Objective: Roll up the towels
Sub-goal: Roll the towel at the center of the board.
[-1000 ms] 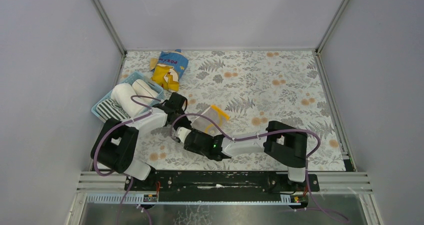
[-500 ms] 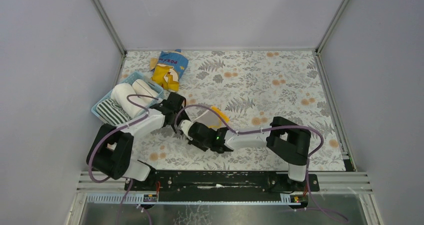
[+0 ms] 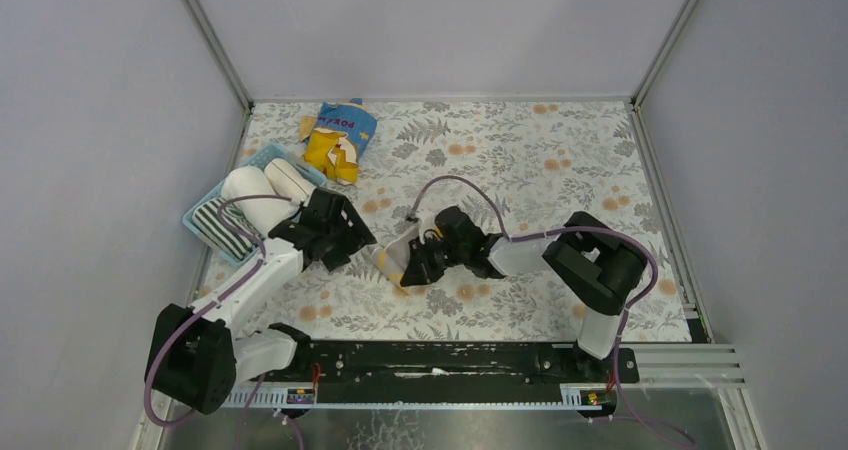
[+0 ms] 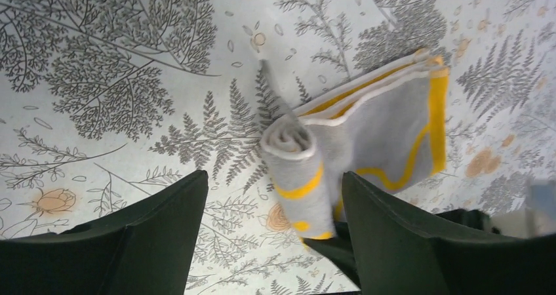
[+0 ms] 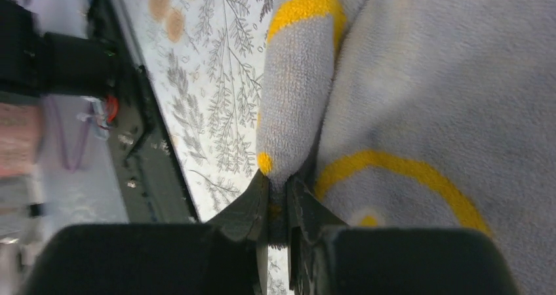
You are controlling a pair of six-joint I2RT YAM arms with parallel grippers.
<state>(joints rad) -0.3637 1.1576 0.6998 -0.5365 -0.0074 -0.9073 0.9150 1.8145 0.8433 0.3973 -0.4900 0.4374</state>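
The partly rolled towel (image 3: 392,260) lies between the left gripper (image 3: 358,242) and the right gripper (image 3: 410,270). Rolled towels (image 3: 250,185) sit in the basket (image 3: 262,154) at far left. The snack bag (image 3: 338,135) lies behind it.

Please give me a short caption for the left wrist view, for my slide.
Open left tool frames a half-rolled grey towel with yellow marks on the floral table.

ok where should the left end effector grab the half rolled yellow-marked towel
Take the towel by the open spiral end of its rolled part, coming from above with a finger on each side. The right end effector is shut on the other end, and the rest lies flat.
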